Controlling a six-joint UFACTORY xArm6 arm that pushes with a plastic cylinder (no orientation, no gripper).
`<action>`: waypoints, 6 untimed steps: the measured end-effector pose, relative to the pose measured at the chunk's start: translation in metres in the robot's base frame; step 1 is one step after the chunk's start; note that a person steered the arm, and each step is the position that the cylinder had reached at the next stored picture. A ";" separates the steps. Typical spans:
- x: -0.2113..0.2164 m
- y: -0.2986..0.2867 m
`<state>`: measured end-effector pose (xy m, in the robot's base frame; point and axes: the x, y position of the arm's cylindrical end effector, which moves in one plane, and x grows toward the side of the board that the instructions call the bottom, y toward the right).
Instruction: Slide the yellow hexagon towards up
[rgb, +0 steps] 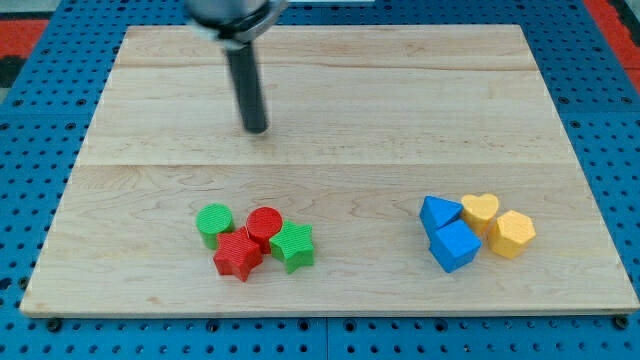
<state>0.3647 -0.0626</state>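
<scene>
The yellow hexagon (514, 234) lies at the lower right of the wooden board (400, 110), at the right end of a small cluster. It touches the yellow heart (482, 210) on its upper left. A blue cube (455, 245) and a blue triangle-like block (437, 212) sit just left of them. My tip (257, 129) rests on the board in the upper left-centre, far from the yellow hexagon and touching no block.
A second cluster sits at the lower left-centre: a green cylinder (213, 220), a red cylinder (265, 224), a red star (238, 254) and a green star (293, 246). Blue pegboard (40, 150) surrounds the board.
</scene>
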 end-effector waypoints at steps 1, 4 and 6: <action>-0.020 0.104; 0.187 0.364; 0.250 0.345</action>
<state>0.6148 0.2820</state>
